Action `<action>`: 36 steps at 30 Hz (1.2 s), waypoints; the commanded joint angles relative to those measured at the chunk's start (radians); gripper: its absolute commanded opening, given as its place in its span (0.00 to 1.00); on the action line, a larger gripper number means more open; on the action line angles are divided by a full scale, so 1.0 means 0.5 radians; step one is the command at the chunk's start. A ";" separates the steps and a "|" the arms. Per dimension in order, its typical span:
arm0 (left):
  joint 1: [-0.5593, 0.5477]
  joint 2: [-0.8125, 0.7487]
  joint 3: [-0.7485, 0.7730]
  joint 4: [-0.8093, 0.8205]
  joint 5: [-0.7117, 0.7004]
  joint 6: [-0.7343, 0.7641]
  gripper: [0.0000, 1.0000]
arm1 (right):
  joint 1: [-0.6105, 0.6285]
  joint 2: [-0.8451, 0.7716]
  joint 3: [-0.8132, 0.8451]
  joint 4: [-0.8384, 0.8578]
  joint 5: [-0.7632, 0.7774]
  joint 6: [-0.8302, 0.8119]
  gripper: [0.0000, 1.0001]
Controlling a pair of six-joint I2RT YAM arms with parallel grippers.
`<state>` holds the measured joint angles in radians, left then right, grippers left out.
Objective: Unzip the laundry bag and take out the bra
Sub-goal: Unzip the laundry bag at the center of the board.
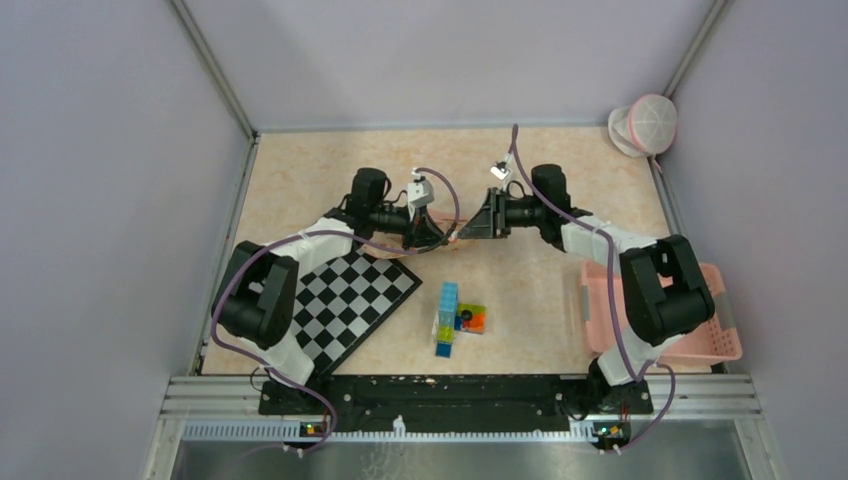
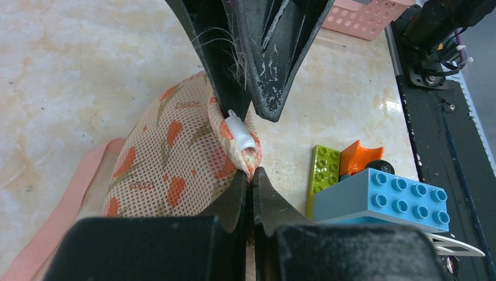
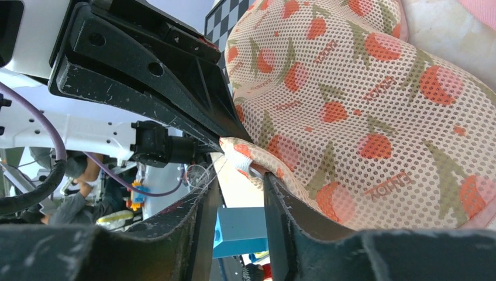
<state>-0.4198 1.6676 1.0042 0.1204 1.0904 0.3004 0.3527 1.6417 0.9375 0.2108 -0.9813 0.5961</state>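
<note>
**Seat on the tab, then pull along the seam**

Mid-table, between the two arms: mesh bag with a fruit print, rolled seam ending in a white tab, likely the zip pull. No bra in sight; presumably inside. Pink strap beside the bag, from bag or bra, cannot tell.

Left gripper: clamped tight on the seam end, just below the tab. Right gripper: jaws parted partway, nothing held, tab lying at their mouth against one finger.

To do the step well:

- Hold the left clamp firm as the anchor; no slack in the seam.
- Ease the right gripper forward until the tab sits squarely between the pads.
- Close on the tab alone. Catching mesh with it would probably jam the slider.
- Check the grip before pulling; a small, slick tab could slip out.
- Pull away from the left gripper, straight along the seam, not upward.
- Stop and re-seat if the mesh bunches ahead of the slider.
- Stay clear of the blocks near the bag.
</note>
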 commanded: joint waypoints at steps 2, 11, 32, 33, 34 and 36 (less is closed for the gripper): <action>-0.001 -0.065 0.011 0.122 0.198 0.051 0.00 | 0.019 0.045 0.058 0.183 -0.042 0.086 0.37; -0.001 -0.051 0.033 0.057 0.252 0.150 0.00 | 0.019 0.078 0.006 0.451 -0.122 0.279 0.15; 0.000 0.010 0.033 0.105 0.007 0.009 0.43 | 0.009 -0.065 -0.145 0.370 0.094 0.125 0.00; -0.010 0.014 0.030 0.105 -0.003 0.008 0.44 | 0.009 -0.067 -0.154 0.384 0.101 0.133 0.00; -0.023 0.019 0.029 0.108 -0.022 0.009 0.47 | 0.008 -0.070 -0.159 0.399 0.104 0.143 0.00; -0.041 0.026 0.020 0.115 -0.056 0.002 0.50 | 0.014 -0.074 -0.166 0.416 0.110 0.157 0.00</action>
<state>-0.4202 1.6676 1.0054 0.1295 1.0847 0.3183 0.3511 1.6562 0.8574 0.3561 -0.9440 0.6762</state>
